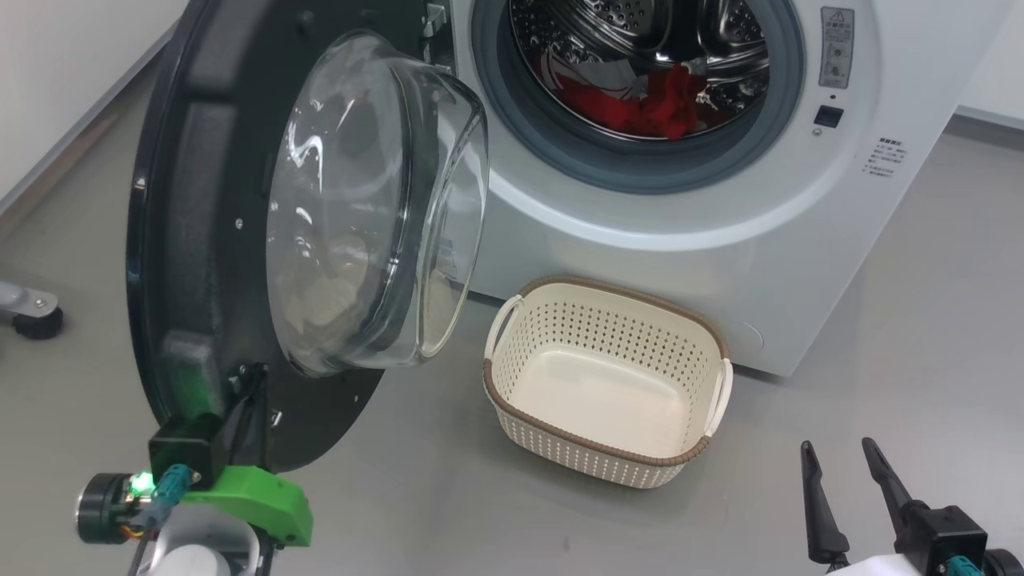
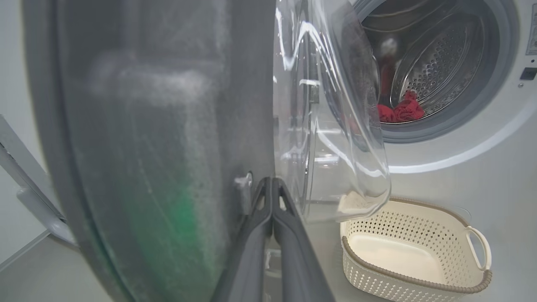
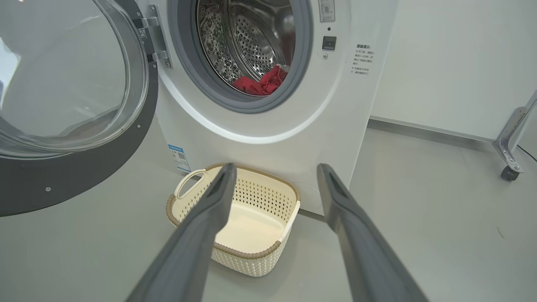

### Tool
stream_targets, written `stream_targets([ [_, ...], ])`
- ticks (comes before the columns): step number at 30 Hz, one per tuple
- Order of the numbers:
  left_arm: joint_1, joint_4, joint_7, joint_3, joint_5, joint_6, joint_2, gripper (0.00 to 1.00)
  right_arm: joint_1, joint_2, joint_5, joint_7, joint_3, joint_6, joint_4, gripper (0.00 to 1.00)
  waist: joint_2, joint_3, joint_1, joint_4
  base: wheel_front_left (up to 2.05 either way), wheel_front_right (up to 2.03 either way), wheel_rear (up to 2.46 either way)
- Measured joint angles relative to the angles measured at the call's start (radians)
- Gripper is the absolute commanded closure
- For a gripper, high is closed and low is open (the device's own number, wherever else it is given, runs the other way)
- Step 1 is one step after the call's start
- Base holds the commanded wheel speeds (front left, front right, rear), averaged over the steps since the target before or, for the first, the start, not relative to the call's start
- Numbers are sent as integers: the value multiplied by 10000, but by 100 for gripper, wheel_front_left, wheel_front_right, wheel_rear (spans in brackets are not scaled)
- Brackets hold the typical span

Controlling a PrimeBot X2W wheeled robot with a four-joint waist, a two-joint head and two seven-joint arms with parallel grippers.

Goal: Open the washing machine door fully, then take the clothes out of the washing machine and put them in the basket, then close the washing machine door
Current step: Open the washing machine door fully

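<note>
Nearest, the left gripper (image 1: pixel 254 376), its fingers (image 2: pixel 256 235) pressed shut on nothing, sets its tips against the inner face of the washing machine door (image 1: pixel 200 200). The right gripper (image 1: pixel 836 448) hangs open and empty.

Step 1, opening, looks nearly done. Beyond, the basket (image 1: pixel 608 328) sits empty on the floor (image 1: pixel 920 320) just before the washing machine (image 1: pixel 640 232), and the clothes (image 1: pixel 656 108) lie in the drum (image 1: pixel 640 32).

Next comes a last push, then a reach past the gasket (image 1: pixel 560 152).

The left wrist view shows the tip contact beside the glass bowl (image 2: pixel 335 147). The right wrist view shows the hinge (image 3: pixel 155 37) and the blue sticker (image 3: pixel 178 156).

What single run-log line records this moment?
door: open | left hand: shut, at door edge | right hand: open | clothes: in machine | basket: empty
</note>
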Motion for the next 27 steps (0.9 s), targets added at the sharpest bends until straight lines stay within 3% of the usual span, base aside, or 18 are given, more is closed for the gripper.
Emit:
stream_targets([
  [27, -1514, 1206, -617, 3227, -180, 17, -240, 100, -674, -387, -12, 0, -349, 165, -217, 0, 0, 1550, 0, -490, 0, 0, 0],
])
